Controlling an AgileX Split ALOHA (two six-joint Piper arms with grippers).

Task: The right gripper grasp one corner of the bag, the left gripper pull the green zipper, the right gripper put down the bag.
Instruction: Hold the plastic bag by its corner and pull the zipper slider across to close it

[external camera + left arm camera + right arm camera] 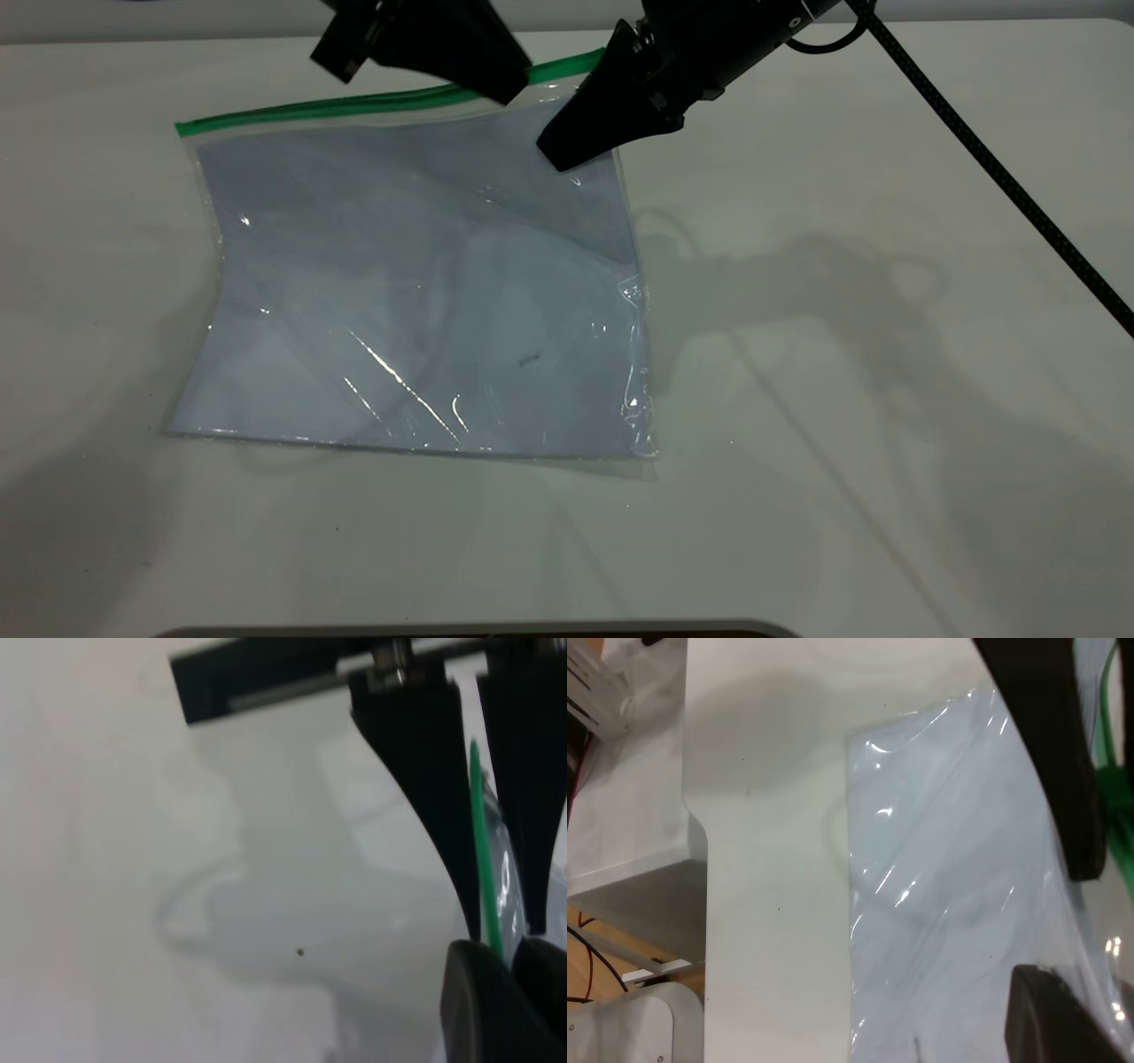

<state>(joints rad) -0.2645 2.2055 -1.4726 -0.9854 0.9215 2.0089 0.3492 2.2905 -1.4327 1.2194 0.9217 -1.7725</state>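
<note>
The bag (416, 301) is a clear pouch with white sheets inside; it lies on the white table with its far right part raised. The green zipper (354, 104) runs along its far edge. My right gripper (562, 158) comes in from the upper right and is shut on the corner of the bag (611, 155) where the green strip ends. My left gripper (503, 89) is just left of it, shut on the green zipper. In the left wrist view the green strip (483, 842) runs between the right gripper's pointed fingers (416, 780) into my left gripper (508, 950). The bag also fills about the right half of the right wrist view (957, 904).
The right arm's braided cable (1019, 204) slants across the table's right side. In the right wrist view the table's edge (700, 859) shows, with grey equipment (620, 842) and wires beyond it. A dark rim (478, 631) lies at the table's near edge.
</note>
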